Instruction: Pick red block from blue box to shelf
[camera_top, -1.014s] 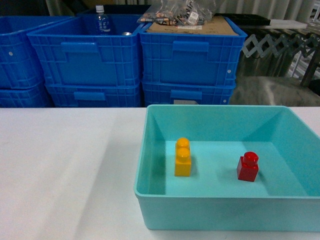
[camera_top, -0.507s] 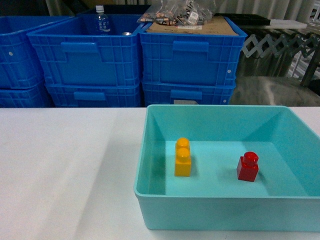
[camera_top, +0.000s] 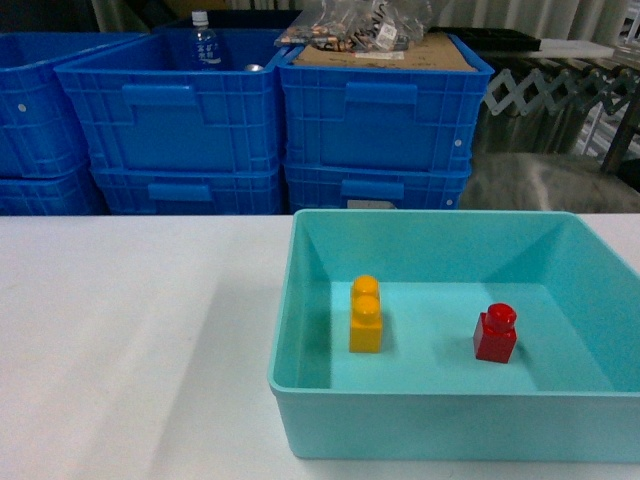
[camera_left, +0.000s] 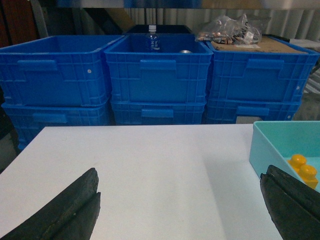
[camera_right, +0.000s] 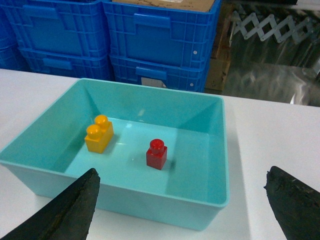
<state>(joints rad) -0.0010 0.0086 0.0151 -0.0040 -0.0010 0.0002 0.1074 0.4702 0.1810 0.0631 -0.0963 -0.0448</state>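
Note:
The red block (camera_top: 496, 333) stands upright on the floor of the blue box (camera_top: 430, 418), right of centre; the right wrist view shows the block (camera_right: 156, 154) and the box (camera_right: 150, 202) too. My right gripper (camera_right: 181, 187) is open, hanging in front of the box's near wall, well short of the block. My left gripper (camera_left: 179, 182) is open over bare white table, left of the box (camera_left: 261, 145). Neither gripper appears in the head view. The shelf is out of view.
An orange-yellow two-stud brick (camera_top: 366, 315) stands left of centre in the same box. Dark blue ribbed crates (camera_top: 270, 110) are stacked behind the white table (camera_top: 130, 340); one holds a bottle (camera_top: 203, 42). A folding metal lattice (camera_top: 560, 90) is at the back right.

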